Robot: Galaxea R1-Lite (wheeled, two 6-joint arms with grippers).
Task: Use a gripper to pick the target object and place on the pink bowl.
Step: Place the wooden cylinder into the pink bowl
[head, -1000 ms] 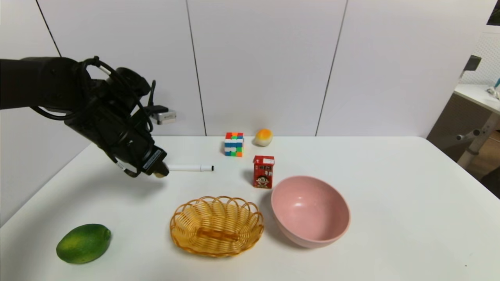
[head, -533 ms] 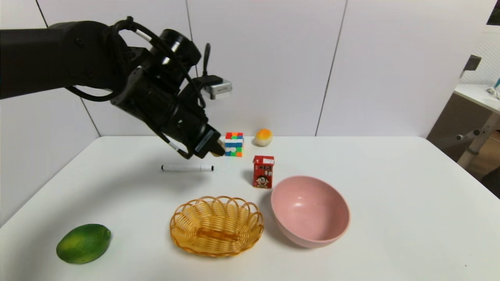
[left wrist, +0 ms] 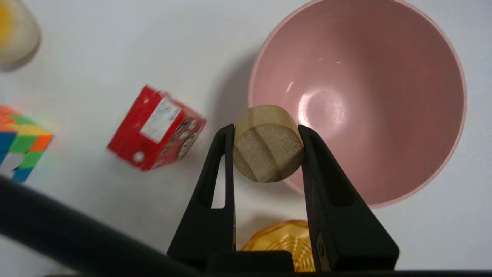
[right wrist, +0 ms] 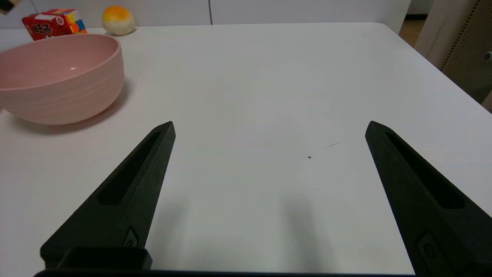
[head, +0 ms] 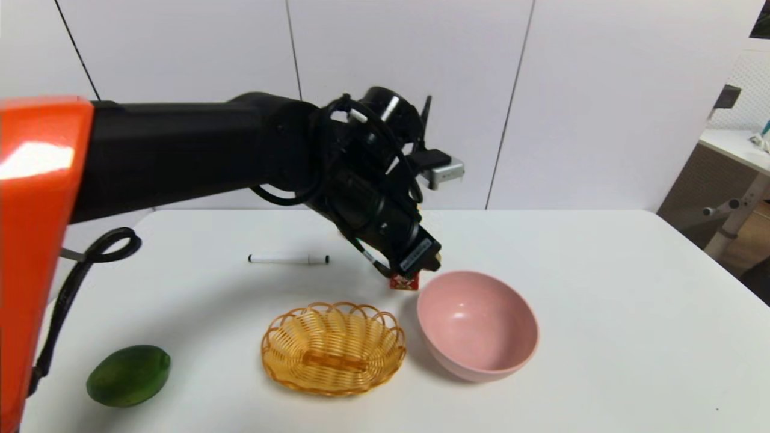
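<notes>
Left gripper (left wrist: 266, 130) clamping the wooden cylinder (left wrist: 267, 148) above the near-left rim of the pink bowl (left wrist: 442, 161).
Cylinder apparently straddles the rim; red carton (left wrist: 155, 129) just beside. Right gripper (right wrist: 269, 129) parked, fingers spread, over bare table (right wrist: 269, 77).

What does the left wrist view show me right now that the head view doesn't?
Only the left wrist view shows the grasp: the left gripper shut on the wooden cylinder, hanging over the near rim of the pink bowl. It also shows the colour cube and a bun-like toy, hidden by the arm in the head view.

Only the head view shows the pen, the green fruit, and the whole basket.

Both show the bowl, the red carton beside it, and the white table.
</notes>
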